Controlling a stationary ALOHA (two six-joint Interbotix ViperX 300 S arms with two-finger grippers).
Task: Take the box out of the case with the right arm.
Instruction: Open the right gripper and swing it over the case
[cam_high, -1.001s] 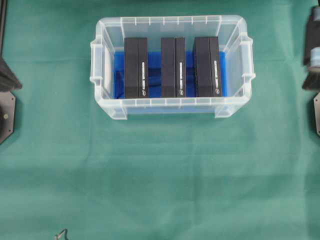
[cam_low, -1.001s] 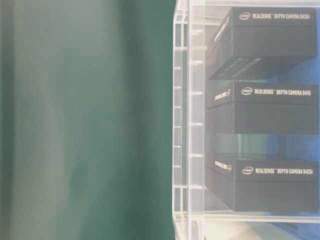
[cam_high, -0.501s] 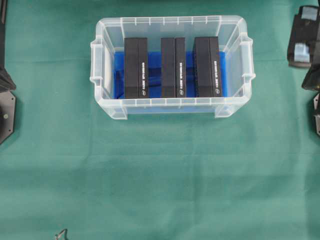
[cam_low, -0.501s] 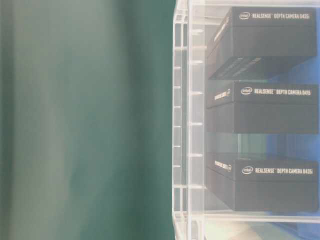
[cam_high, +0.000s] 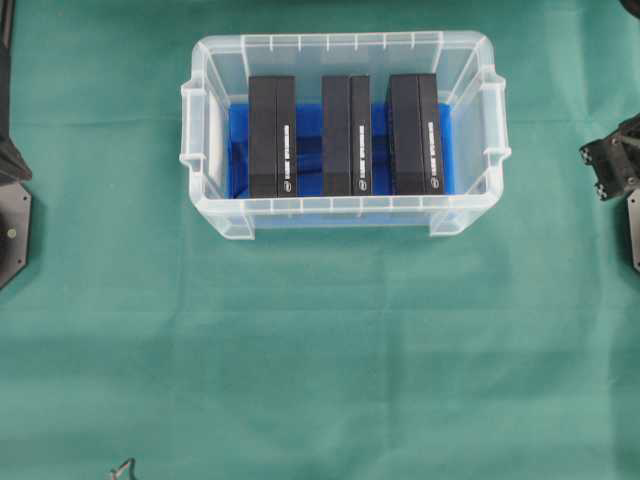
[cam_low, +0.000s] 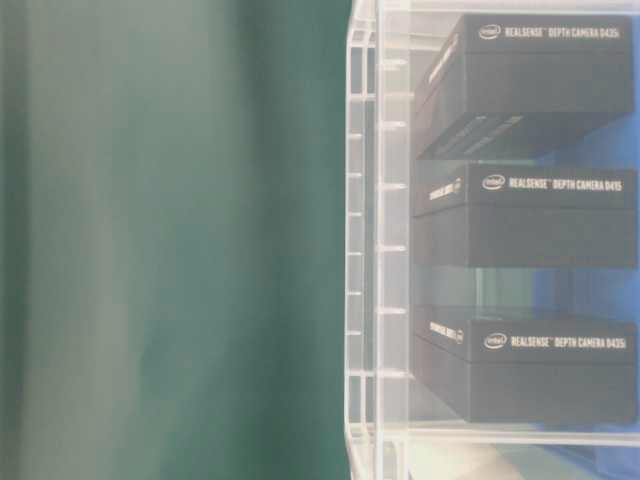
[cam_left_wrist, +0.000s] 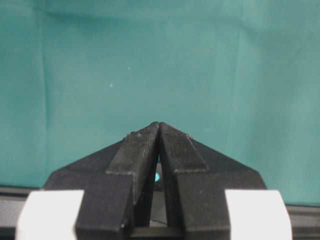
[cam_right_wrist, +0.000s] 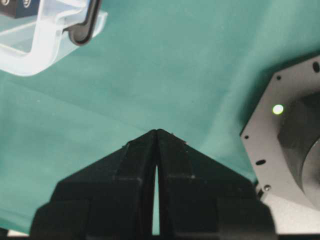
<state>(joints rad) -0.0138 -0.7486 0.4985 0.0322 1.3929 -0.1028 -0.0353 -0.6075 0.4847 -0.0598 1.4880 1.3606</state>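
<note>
The case (cam_high: 205, 150), clear plastic with a blue bottom, stands at the back middle of the green cloth. Three black boxes stand on edge in it: left (cam_high: 272, 135), middle (cam_high: 346, 135), right (cam_high: 414, 133). At table level they show through the case wall (cam_low: 365, 240), the right box (cam_low: 530, 365) lowest in frame. Part of my right arm (cam_high: 612, 165) shows at the right edge, well clear of the case. My right gripper (cam_right_wrist: 157, 131) is shut and empty over bare cloth, a case corner (cam_right_wrist: 45, 45) at its far left. My left gripper (cam_left_wrist: 159, 125) is shut, also empty.
The left arm's base (cam_high: 12, 225) sits at the left edge. A grey base plate with a green light (cam_right_wrist: 280, 150) lies right of my right gripper. A small dark object (cam_high: 122, 468) lies at the front left. Green cloth spreads in front of the case.
The right arm's visible part has shifted along the right edge from the back corner toward the front. The case and the boxes have not moved; the left arm has, slightly.
</note>
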